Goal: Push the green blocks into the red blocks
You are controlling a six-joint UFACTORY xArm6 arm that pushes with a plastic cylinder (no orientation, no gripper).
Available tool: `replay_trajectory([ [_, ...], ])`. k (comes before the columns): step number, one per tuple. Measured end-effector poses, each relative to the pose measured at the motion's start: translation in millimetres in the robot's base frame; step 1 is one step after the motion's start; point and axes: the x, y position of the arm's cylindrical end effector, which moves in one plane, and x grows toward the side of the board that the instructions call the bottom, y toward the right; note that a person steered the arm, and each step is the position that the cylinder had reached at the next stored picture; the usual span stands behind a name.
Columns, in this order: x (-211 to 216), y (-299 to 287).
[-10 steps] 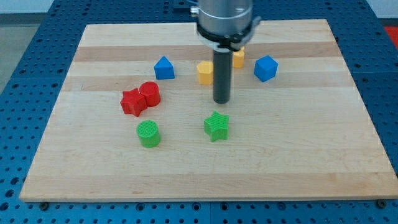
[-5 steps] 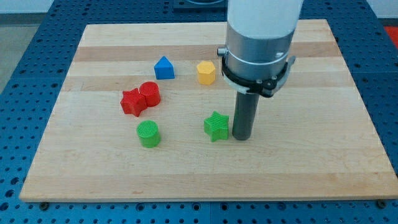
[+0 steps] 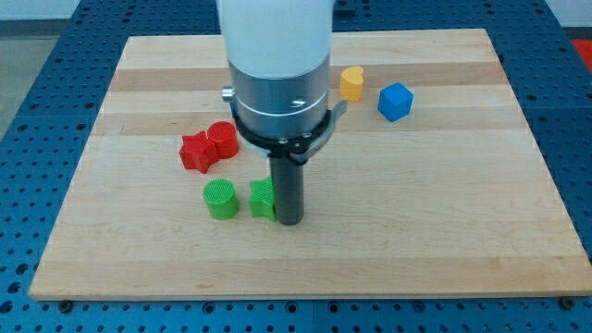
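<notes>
My tip (image 3: 290,220) rests on the board, touching the right side of the green star block (image 3: 263,200). The green star sits just right of the green cylinder (image 3: 220,199), with a small gap between them. The red star block (image 3: 196,152) and the red cylinder (image 3: 223,140) touch each other above and left of the green blocks. The arm's wide body hides the board's upper middle.
A yellow block (image 3: 351,82) and a blue cube-like block (image 3: 395,101) sit at the upper right of the wooden board (image 3: 444,213). A blue perforated table surrounds the board. The blue and yellow blocks seen earlier in the upper middle are hidden behind the arm.
My tip went down past the green star's right side, then moved left, pushing the star left until it is close to the green cylinder. The red blocks have not moved.
</notes>
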Motion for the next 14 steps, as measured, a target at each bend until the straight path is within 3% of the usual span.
replay_trajectory([
  [4,-43,-62],
  [7,-14,-53],
  [12,3,-167],
  [14,-5,-167],
])
